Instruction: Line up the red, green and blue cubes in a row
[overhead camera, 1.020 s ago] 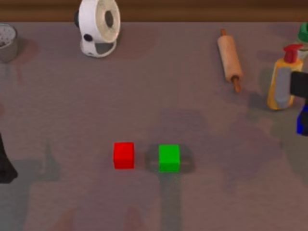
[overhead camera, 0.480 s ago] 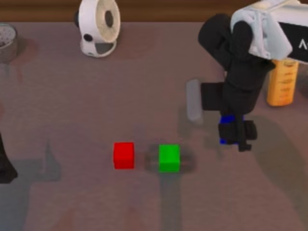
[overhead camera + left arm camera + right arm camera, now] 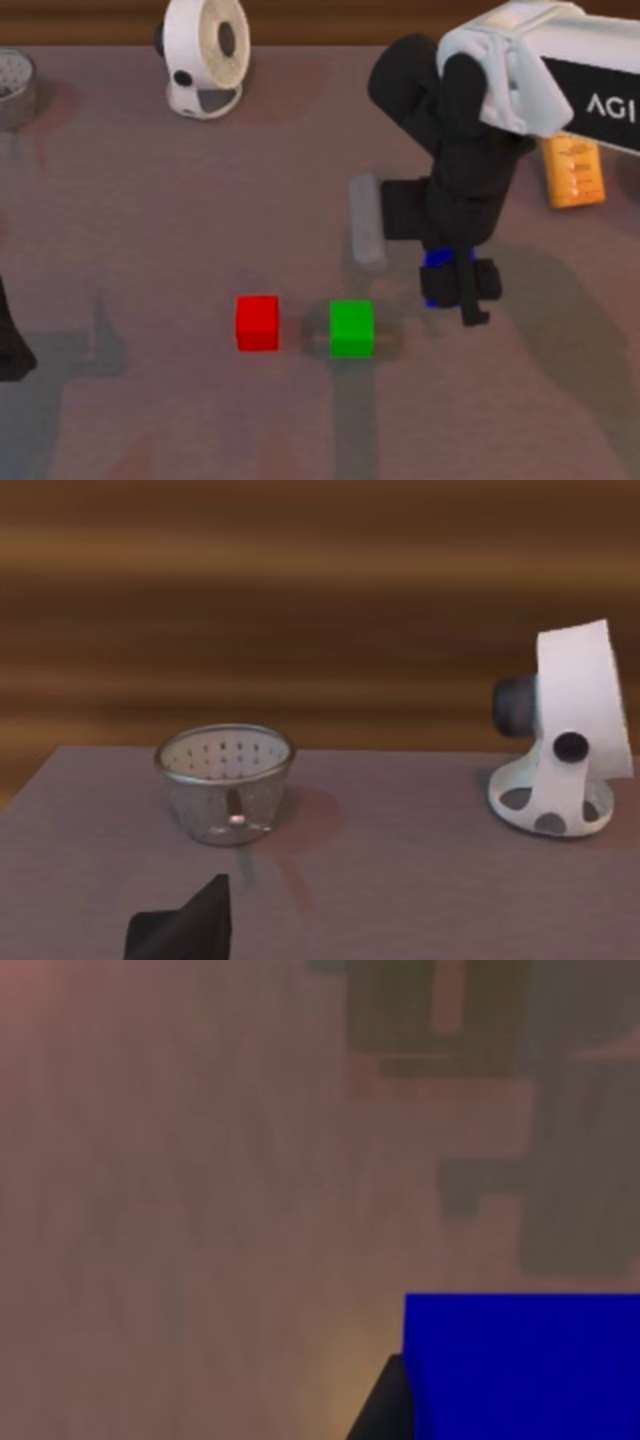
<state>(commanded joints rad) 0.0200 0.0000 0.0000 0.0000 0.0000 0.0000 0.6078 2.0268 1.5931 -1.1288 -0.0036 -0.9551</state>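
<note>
The red cube (image 3: pixel 257 322) and the green cube (image 3: pixel 351 327) sit side by side on the table with a small gap between them. To the right of the green cube and a little farther back, my right gripper (image 3: pixel 455 285) points down, shut on the blue cube (image 3: pixel 436 260). Only slivers of that cube show under the black fingers. In the right wrist view the blue cube (image 3: pixel 525 1365) fills the lower corner against a dark finger (image 3: pixel 385 1410), above bare table. My left gripper (image 3: pixel 12 350) stays parked at the table's left edge.
A white desk fan (image 3: pixel 205 55) stands at the back left and a perforated metal bowl (image 3: pixel 15 85) at the far left. A yellow bottle (image 3: pixel 573 170) stands at the back right, partly behind my right arm. The left wrist view shows the same bowl (image 3: pixel 225 780) and fan (image 3: pixel 565 745).
My right arm has swung in from the right edge with the blue cube and moved left toward the green cube. The red and green cubes have not moved.
</note>
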